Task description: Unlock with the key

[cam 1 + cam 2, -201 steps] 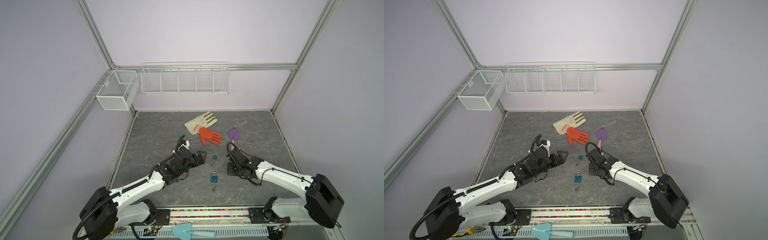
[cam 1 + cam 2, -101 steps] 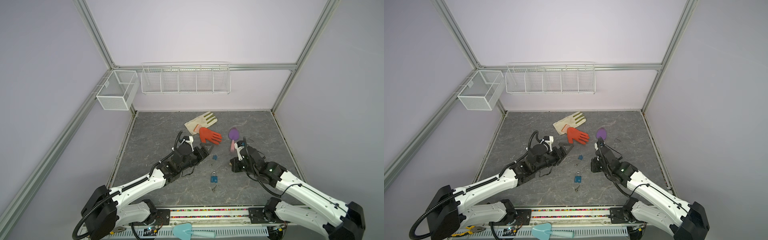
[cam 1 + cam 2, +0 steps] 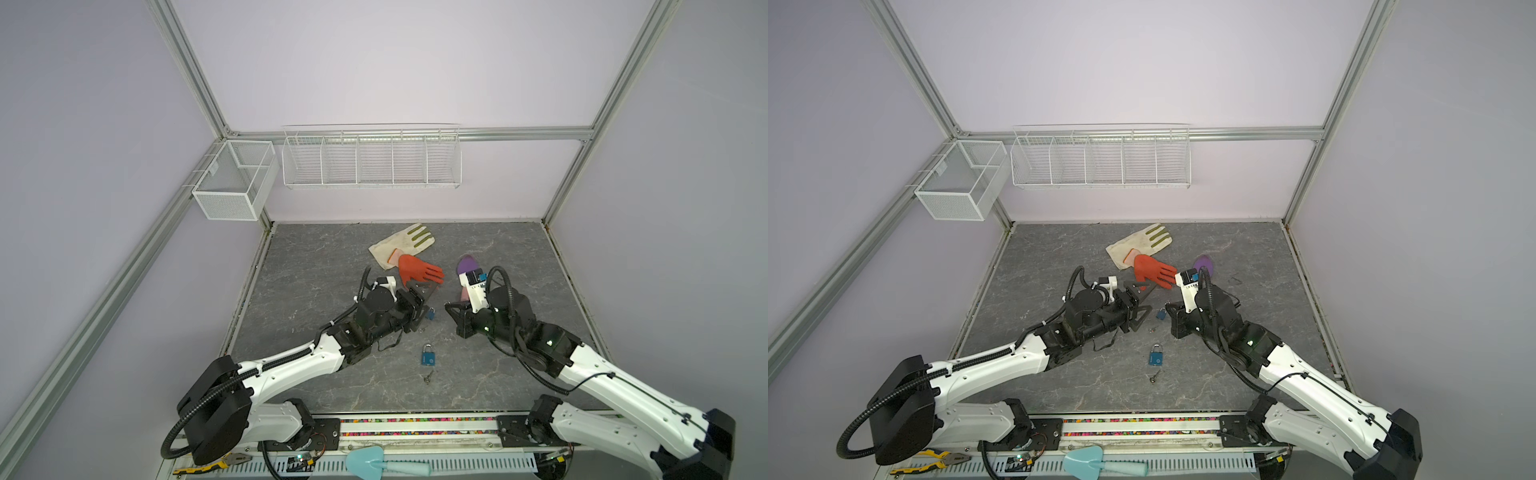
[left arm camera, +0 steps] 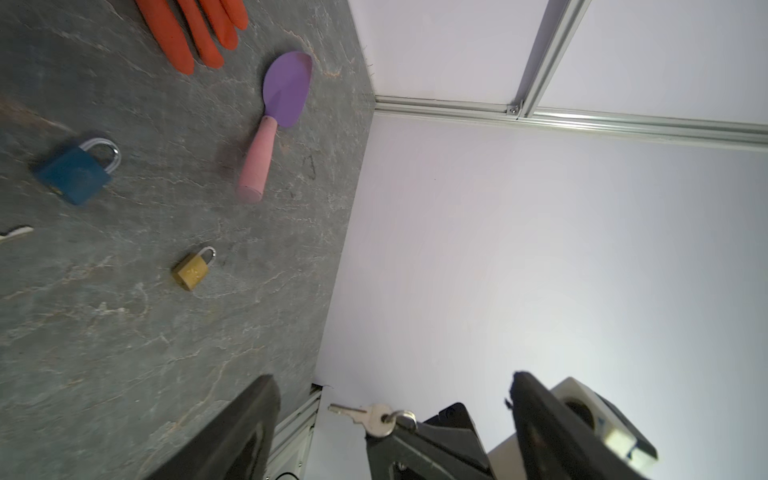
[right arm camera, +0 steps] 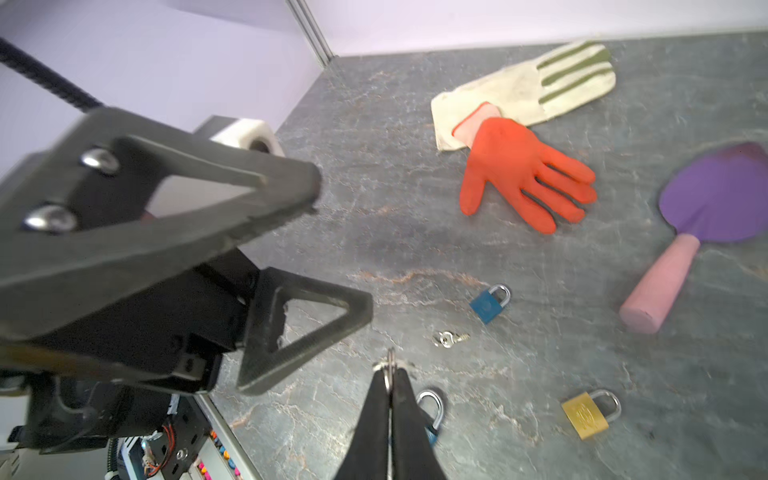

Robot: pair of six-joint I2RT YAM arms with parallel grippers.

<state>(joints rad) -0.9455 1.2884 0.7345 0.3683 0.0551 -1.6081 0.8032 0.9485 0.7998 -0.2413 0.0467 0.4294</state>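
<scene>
The right gripper [image 5: 390, 376] has its fingers pressed together on the ring of a silver key [image 4: 365, 417], and the key's blade sticks out free toward the left gripper [image 3: 428, 303]. The left gripper stands spread wide and empty. In its wrist view the key shows between its fingers and touches neither. The two grippers meet just in front of the red glove [image 3: 417, 270], on the robot's side of its fingertips. The left gripper's upper finger is much higher than those fingertips and does not touch them.

Which padlock the key is meant for is not clear. Three lie flat on the table [image 3: 316, 291]:
- A small blue padlock [image 3: 431, 313] lies just in front of the glove, between the two grippers in both top views, with a loose key [image 5: 451, 338] beside it.
- A bigger blue padlock [image 3: 428, 356] lies farther in front of the glove, with another loose key [image 3: 427, 377] just past it.
- A brass padlock [image 5: 586, 415] lies in front and to the right of the glove, hidden under the right arm in both top views.

As I judge it, the ring pinch is the weak point: the key can swing on the ring, and the blade would then miss the keyhole. A padlock lying loose would likely slide away under the push unless the left gripper clamps it first. The key may also simply be tried in the wrong padlock. With the grippers this near each other, a careless closing move could knock the key askew.
</scene>
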